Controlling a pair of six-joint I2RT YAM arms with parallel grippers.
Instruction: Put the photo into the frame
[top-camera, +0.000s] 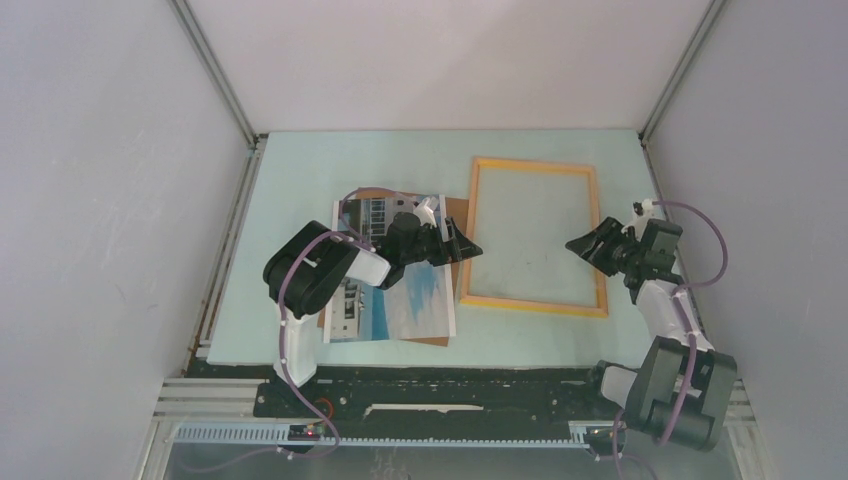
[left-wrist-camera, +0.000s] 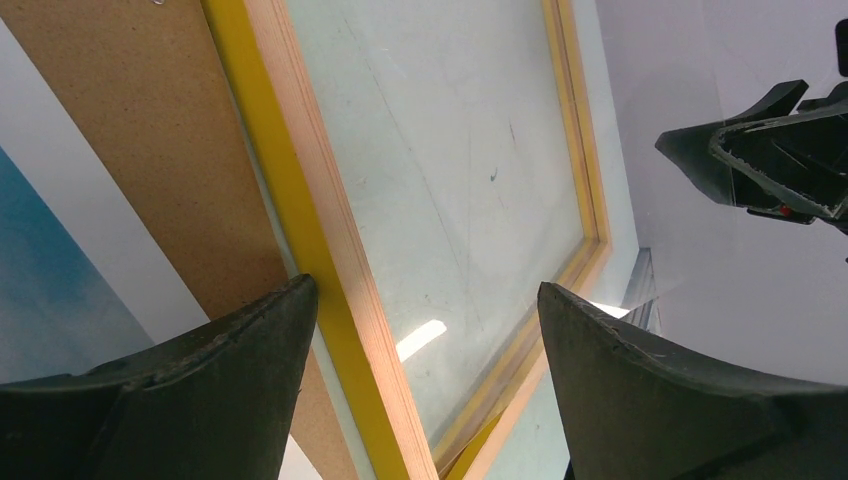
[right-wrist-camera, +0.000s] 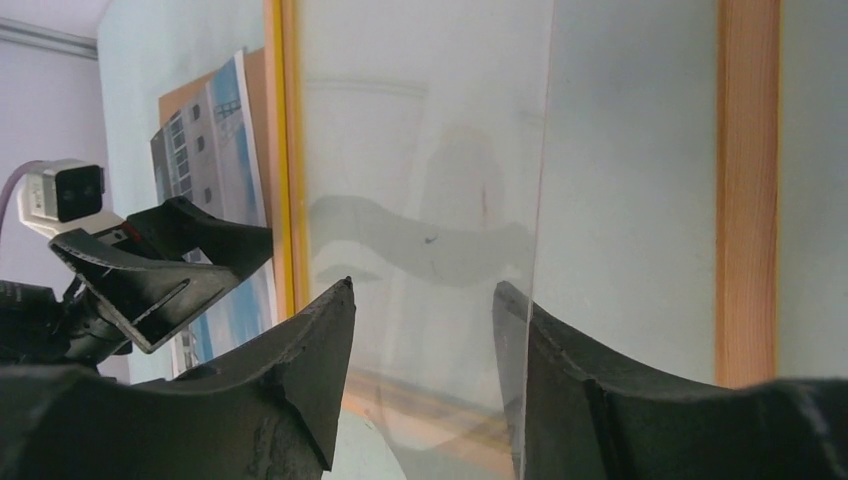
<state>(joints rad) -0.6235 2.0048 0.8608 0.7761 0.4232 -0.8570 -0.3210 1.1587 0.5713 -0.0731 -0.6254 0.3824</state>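
Note:
The yellow-orange frame (top-camera: 481, 230) lies flat on the table, right of centre, with its clear pane (top-camera: 535, 230) tilted up out of it on the right side. The photo (top-camera: 420, 295), a white building against blue sky, lies left of the frame on a brown backing board (top-camera: 458, 212), partly under my left arm. My left gripper (top-camera: 467, 248) is open, its jaws either side of the frame's left rail (left-wrist-camera: 300, 200). My right gripper (top-camera: 582, 245) is open at the frame's right rail. In the right wrist view, the pane's edge (right-wrist-camera: 540, 200) runs across the right-hand gripper (right-wrist-camera: 424, 285) finger.
Grey enclosure walls stand close on the left, right and back. The table's near edge runs along the black rail where the arm bases sit. The backing board (left-wrist-camera: 130, 130) and photo (left-wrist-camera: 40, 270) lie just left of the frame's rail.

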